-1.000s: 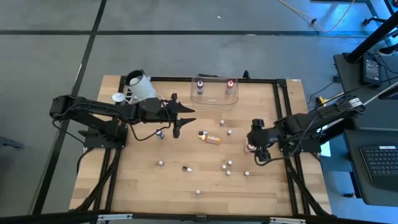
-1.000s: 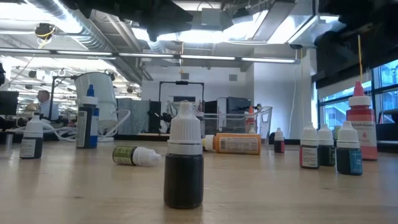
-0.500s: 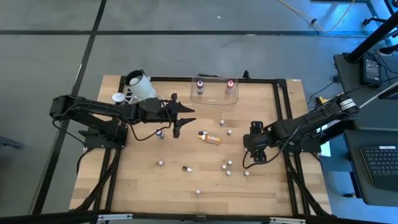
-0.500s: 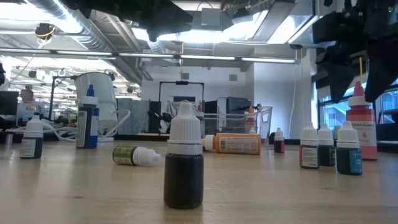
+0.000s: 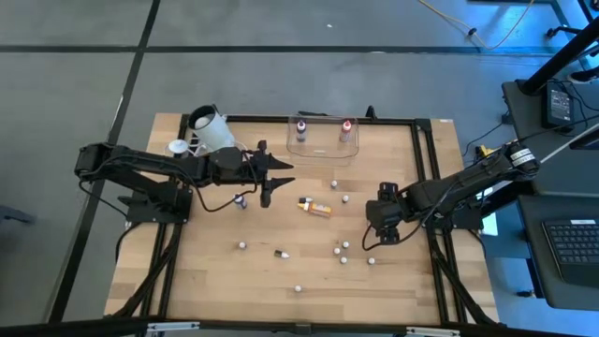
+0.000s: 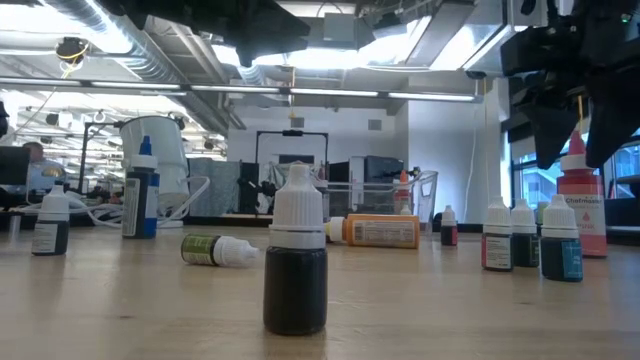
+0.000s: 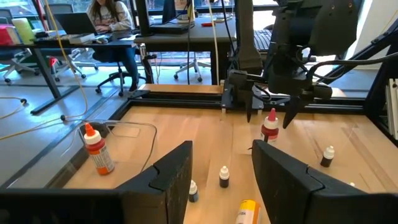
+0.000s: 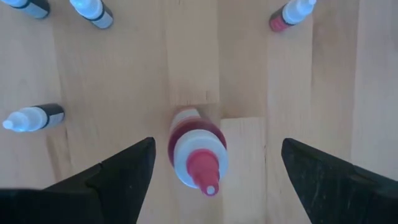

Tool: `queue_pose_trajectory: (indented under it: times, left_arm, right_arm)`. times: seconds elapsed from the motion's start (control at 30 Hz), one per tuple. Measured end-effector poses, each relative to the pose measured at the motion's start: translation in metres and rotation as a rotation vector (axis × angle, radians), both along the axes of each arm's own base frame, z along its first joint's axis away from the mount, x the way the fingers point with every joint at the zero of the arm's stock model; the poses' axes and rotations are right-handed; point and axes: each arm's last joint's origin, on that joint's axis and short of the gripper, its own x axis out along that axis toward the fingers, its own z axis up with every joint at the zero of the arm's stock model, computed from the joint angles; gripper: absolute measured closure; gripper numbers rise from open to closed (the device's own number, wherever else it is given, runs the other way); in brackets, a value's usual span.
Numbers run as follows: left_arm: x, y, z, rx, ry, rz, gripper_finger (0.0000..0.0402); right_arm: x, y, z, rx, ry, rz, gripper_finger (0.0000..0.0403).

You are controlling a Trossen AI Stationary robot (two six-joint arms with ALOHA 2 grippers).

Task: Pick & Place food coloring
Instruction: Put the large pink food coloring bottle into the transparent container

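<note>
Overhead, the right gripper (image 5: 377, 225) hangs over a red bottle, barely visible beneath it, near the table's right edge. Level across the table, it (image 6: 572, 130) straddles the red food coloring bottle (image 6: 577, 212), fingers apart and probably not touching. Its wrist camera shows that bottle (image 8: 194, 152) centred between spread fingers, ready for closing. The left gripper (image 7: 221, 180) waits open mid-table.

Small food coloring bottles (image 5: 345, 245) scattered upright on wood, orange one (image 5: 315, 207) lying flat
</note>
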Motion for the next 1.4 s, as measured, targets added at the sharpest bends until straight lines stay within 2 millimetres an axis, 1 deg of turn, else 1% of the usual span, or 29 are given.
queue_pose_trajectory:
  times: [0.17, 0.4, 0.6, 0.83, 0.97, 1.13, 1.4]
  left_arm:
    - [0.0000, 0.0001, 0.0000, 0.000, 0.000, 0.000, 0.0236]
    - [0.0000, 0.0001, 0.0000, 0.000, 0.000, 0.000, 0.0240]
    - [0.0000, 0.0001, 0.0000, 0.000, 0.000, 0.001, 0.0237]
    - [0.0000, 0.0001, 0.0000, 0.000, 0.000, 0.001, 0.0238]
    - [0.0000, 0.0000, 0.0000, 0.003, 0.001, 0.000, 0.0240]
    - [0.0000, 0.0000, 0.0000, 0.003, 0.001, 0.000, 0.0236]
    - [0.0000, 0.0001, 0.0000, 0.002, 0.000, 0.001, 0.0240]
  right_arm:
    - [-0.0007, -0.0003, -0.0001, 0.014, -0.002, -0.078, 0.0054]
    - [-0.0009, -0.0006, -0.0002, 0.002, 0.003, -0.045, 0.0054]
    - [-0.0011, -0.0022, 0.0000, -0.051, -0.003, -0.028, 0.0054]
    - [-0.0015, -0.0012, -0.0002, -0.014, 0.006, -0.048, 0.0057]
    - [-0.0017, -0.0007, -0.0003, 0.003, 0.013, -0.045, 0.0079]
    - [-0.0022, 0.0011, -0.0006, 0.069, 0.036, -0.038, 0.0122]
    - [0.0003, 0.0022, -0.0002, 0.083, 0.011, -0.029, 0.0176]
